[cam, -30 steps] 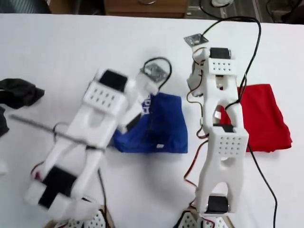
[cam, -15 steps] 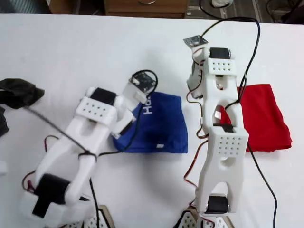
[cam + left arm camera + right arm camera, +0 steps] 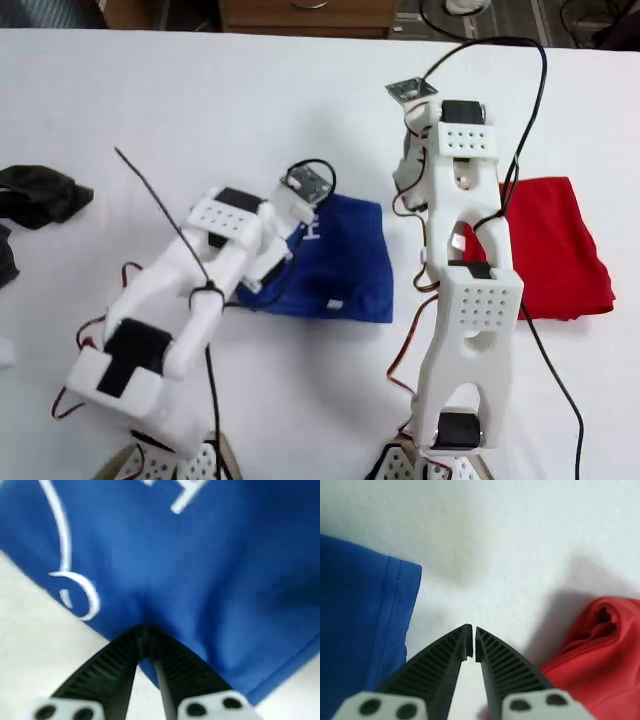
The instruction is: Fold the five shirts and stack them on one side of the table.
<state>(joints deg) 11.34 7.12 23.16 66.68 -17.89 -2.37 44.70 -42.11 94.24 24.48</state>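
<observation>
Left arm: swings back toward 6 o'clock, and its wrist slides down the 9 o'clock edge of the blue shirt (image 3: pixel 345 265).
Left gripper (image 3: pixel 143 635): jaws pinched together on a pucker of blue fabric at that edge.
Blue shirt: a folded pad at the centre of the table (image 3: pixel 200 90), barely shifted.
Right gripper (image 3: pixel 470 642): unmoved, fingers together on nothing, over bare table between the two shirts.
Red shirt (image 3: pixel 555 250): folded, at 3 o'clock of the blue one, apart from it.
Black garment (image 3: pixel 40 193): bunched at the table's 9 o'clock edge.
Meaning: grip looks secured, so probably a drag or final fold comes next; stacking not yet begun.

White table (image 3: pixel 150 100), wooden cabinet (image 3: pixel 305 15) (behind)
</observation>
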